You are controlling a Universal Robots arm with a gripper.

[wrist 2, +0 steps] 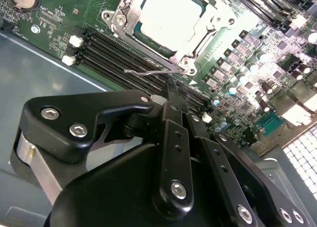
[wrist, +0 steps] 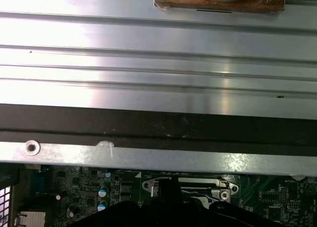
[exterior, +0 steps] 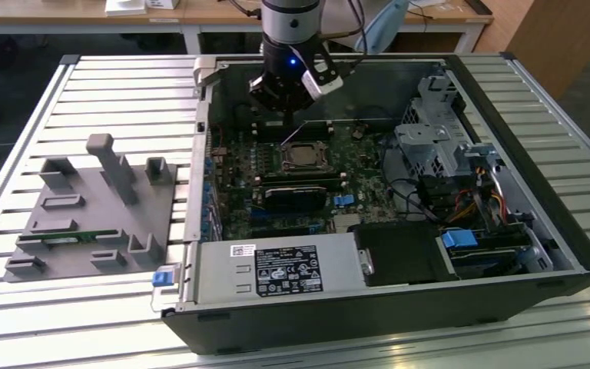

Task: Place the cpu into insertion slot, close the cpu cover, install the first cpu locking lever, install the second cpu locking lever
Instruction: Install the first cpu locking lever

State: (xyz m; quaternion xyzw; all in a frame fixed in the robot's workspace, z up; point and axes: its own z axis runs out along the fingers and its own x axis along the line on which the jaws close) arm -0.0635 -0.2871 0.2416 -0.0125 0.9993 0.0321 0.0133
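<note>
The cpu lies flat in the insertion slot on the green motherboard, its silver top showing. The cpu cover is folded down around it as a silvery frame. A thin wire locking lever slants up from the socket's corner over the memory slots, its bent end free. My gripper hangs just over that lever, black fingers pressed together with nothing seen between them. In the exterior view the gripper stands at the socket's far edge. The first wrist view catches the cover's hinge.
The open computer case surrounds the board, with a power supply at the front and a drive cage on the exterior view's right. Long memory slots flank the socket. A grey parts fixture stands on the slatted table.
</note>
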